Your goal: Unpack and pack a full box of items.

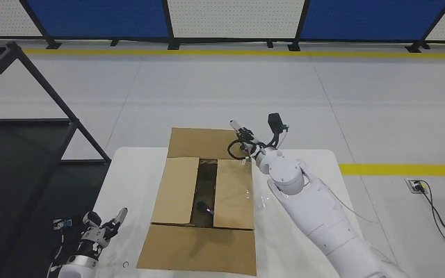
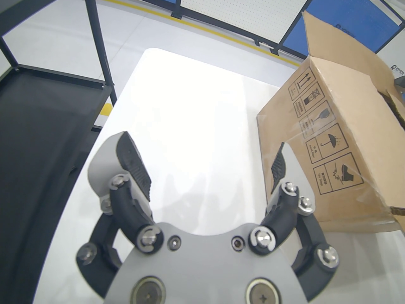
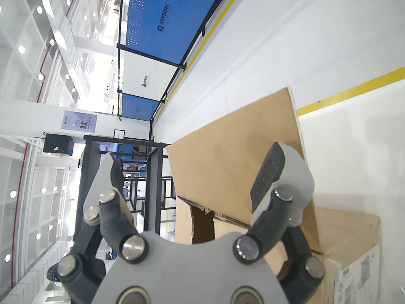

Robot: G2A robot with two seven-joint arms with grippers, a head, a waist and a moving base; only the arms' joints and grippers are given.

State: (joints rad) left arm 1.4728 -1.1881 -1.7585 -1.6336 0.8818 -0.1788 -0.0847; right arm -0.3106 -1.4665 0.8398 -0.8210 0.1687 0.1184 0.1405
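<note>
A brown cardboard box [image 1: 201,201] stands on the white table [image 1: 132,187], its top flaps spread and a dark slot open down the middle. Something dark lies inside, too dim to name. My left gripper [image 1: 111,224] is at the table's near left corner, open and empty; in the left wrist view the left gripper [image 2: 202,159] hangs over bare table beside the box's printed side [image 2: 319,140]. My right gripper [image 1: 240,132] is held above the box's far right corner, open and empty; in the right wrist view the right gripper [image 3: 193,172] faces the raised far flap [image 3: 231,156].
A black metal rack [image 1: 35,146] stands against the table's left side, its shelf [image 2: 38,102] close to my left gripper. Blue and white partition panels [image 1: 229,17] line the far floor. Bare table lies to the left of the box.
</note>
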